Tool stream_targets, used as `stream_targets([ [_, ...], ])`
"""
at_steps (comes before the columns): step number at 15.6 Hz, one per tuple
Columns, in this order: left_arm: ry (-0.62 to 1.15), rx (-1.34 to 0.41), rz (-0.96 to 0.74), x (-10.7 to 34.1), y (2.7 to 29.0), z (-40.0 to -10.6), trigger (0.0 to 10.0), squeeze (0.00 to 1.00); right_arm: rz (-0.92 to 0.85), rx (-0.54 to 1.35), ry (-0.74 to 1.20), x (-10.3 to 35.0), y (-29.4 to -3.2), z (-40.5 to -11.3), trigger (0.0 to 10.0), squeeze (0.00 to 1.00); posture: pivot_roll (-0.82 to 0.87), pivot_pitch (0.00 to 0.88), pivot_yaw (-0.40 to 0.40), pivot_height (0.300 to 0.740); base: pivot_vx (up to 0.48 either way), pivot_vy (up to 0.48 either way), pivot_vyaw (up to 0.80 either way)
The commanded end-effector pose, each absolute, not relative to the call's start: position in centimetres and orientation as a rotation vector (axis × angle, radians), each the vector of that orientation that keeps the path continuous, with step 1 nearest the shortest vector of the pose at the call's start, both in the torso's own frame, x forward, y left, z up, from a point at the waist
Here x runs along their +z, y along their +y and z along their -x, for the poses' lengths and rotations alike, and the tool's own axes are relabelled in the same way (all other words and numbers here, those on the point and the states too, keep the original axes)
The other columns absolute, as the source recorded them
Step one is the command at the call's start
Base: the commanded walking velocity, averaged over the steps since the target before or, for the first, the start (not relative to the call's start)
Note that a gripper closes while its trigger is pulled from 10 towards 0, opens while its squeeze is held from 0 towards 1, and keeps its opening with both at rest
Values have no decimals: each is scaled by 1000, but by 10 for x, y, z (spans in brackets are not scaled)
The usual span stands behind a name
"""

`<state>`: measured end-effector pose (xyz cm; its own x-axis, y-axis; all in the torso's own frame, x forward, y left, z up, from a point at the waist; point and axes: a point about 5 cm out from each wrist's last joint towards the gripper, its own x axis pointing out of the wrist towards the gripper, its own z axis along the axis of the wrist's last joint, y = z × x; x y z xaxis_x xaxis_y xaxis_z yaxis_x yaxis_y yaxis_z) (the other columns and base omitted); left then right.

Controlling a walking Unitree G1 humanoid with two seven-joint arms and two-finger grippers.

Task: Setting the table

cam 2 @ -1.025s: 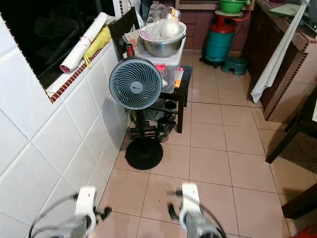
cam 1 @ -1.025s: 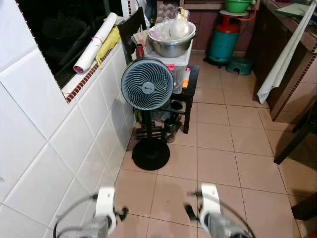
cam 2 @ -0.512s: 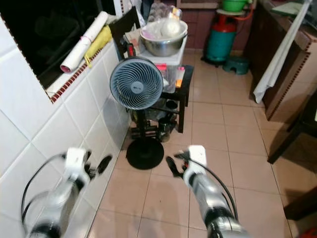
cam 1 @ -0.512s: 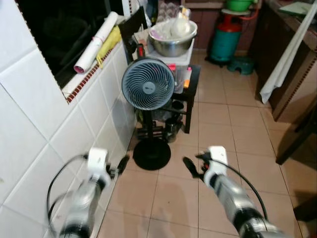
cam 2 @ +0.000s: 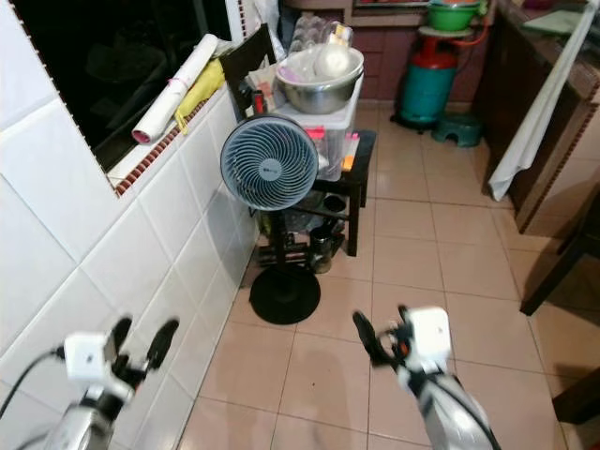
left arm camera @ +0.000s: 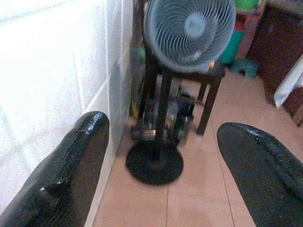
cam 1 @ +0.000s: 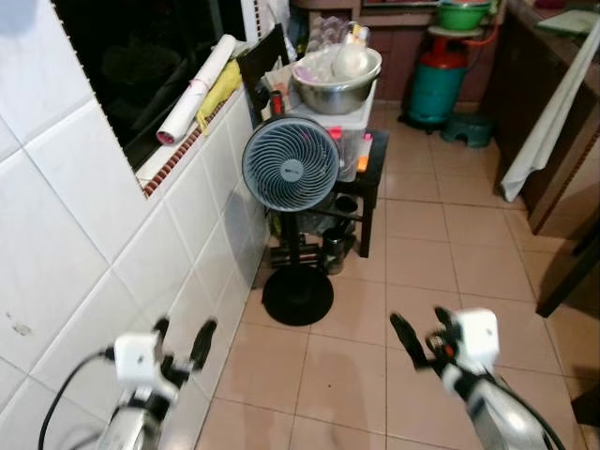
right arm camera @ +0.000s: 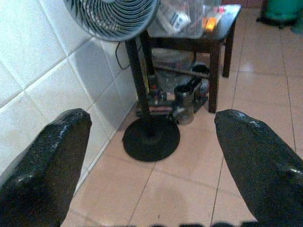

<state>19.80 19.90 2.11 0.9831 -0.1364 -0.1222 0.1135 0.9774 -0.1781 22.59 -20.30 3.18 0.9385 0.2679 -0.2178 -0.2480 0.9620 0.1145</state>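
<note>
Facing a grey pedestal fan (cam 1: 291,176) (round black base), fingers spread.

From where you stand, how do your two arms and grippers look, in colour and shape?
Both arms are silver tubes, each ending in a white boxy wrist block. A thin black cable loops beside each arm. The left gripper and the right gripper each have two long black fingers with a slightly glossy, rounded surface.

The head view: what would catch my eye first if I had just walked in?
A round grey fan on a black stand, beside the white tiled wall. Behind it, a steel bowl sits atop a clear plastic box on a small black table. Low in front, the left hand and right hand hang open above the floor.
</note>
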Motion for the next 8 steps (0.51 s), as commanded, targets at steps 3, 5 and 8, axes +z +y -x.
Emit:
stream_targets([
  [3,159,-196,205,34,192,-212,10000,0,-57,247,185,41,-177,-226,10000,0,-20,0,67,740,0,0,0],
  [5,135,-249,243,45,186,-222,10000,0,-56,274,178,49,-163,-233,10000,0,8,0,62,740,0,0,0],
  [8,74,-276,290,57,182,-238,10000,0,-14,339,186,56,-164,-243,10000,0,8,0,65,740,0,0,0],
])
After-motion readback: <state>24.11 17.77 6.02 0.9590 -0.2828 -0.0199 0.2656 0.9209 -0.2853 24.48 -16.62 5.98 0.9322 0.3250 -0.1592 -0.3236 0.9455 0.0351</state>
